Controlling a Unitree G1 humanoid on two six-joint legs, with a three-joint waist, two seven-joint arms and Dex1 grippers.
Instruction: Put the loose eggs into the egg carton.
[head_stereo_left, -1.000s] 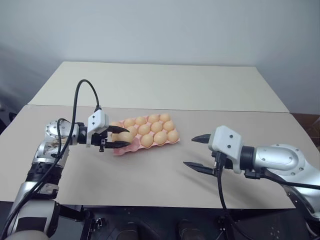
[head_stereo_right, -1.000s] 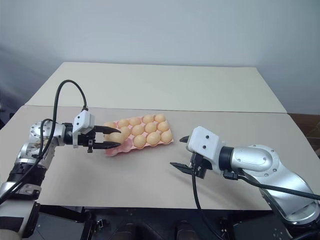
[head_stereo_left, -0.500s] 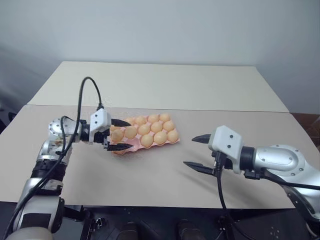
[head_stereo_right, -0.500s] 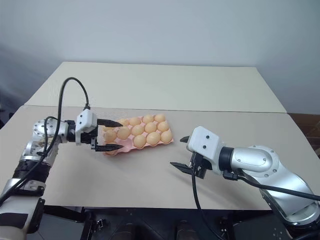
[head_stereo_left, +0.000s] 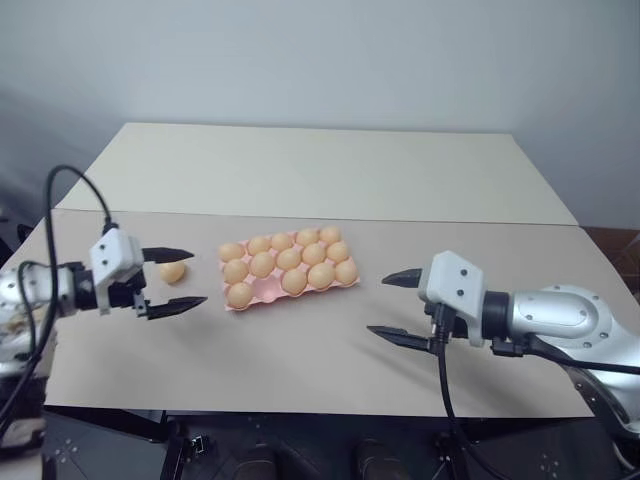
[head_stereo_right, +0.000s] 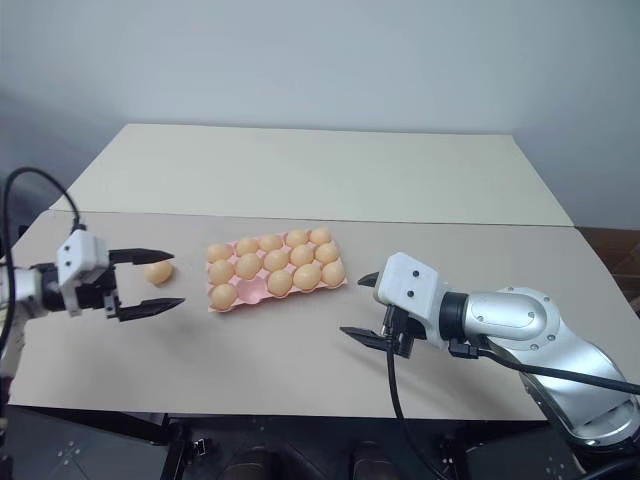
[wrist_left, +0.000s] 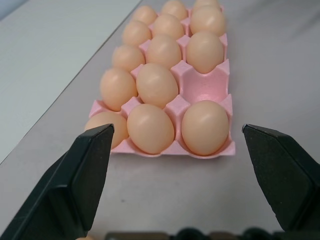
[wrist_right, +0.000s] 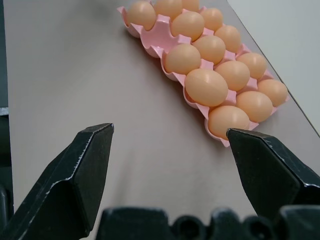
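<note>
Left eye view: the pink egg carton (head_stereo_left: 290, 272) holds fourteen eggs; one near-row cup (wrist_left: 204, 82) is empty. One loose egg (head_stereo_left: 172, 271) lies on the table (head_stereo_left: 300, 350) near the open, empty left gripper (head_stereo_left: 176, 279) fingers. Right gripper (head_stereo_left: 394, 306) open, empty.

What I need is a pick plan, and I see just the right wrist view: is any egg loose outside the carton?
Observer: Yes. One egg lies on the table, left of the carton.
Operator: Does the left gripper hold it?
Observer: No. The left gripper is open. The head view shows the egg near its fingers, but I cannot tell whether they touch it.
Operator: Where is mine?
Observer: The right gripper is open, to the carton's right and apart from it.
</note>
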